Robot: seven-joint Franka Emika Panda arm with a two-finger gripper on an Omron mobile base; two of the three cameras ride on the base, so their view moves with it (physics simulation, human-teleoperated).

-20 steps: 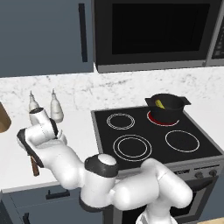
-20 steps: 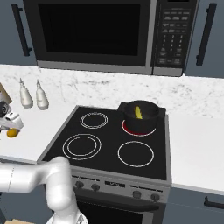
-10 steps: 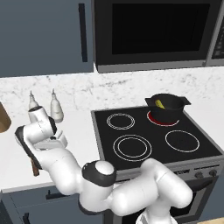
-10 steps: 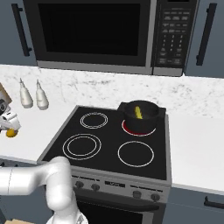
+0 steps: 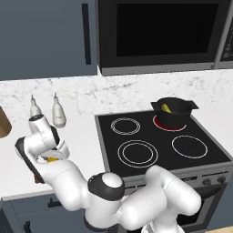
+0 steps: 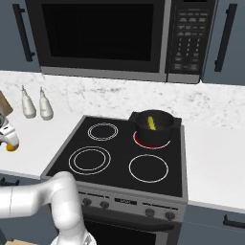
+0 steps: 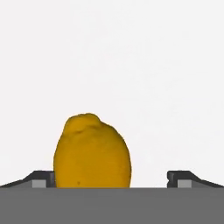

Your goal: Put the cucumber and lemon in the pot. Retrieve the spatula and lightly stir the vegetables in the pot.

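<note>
Step in hand: picking up the lemon, second item for the pot. The stove carries the pot on its back right burner, and a yellow-green piece, likely the cucumber, already lies inside. The arm reaches far left over the white desk, well apart from the pot. The hand is down at the desk with its fingers spread wide, nothing gripped. The lemon sits between the fingertips, closer to the one on the left in the hand view, right up against it, with a gap only to the right one.

Next move, as I judge: close on the lemon, lift, swing right to the pot.

The hand view shows the lemon's offset between the fingers; the base views hide that but show the pot, two white bottles and the lemon as a sliver under the hand. Spatula: possibly the dark shape by the arm in the left base view, cannot tell.
</note>
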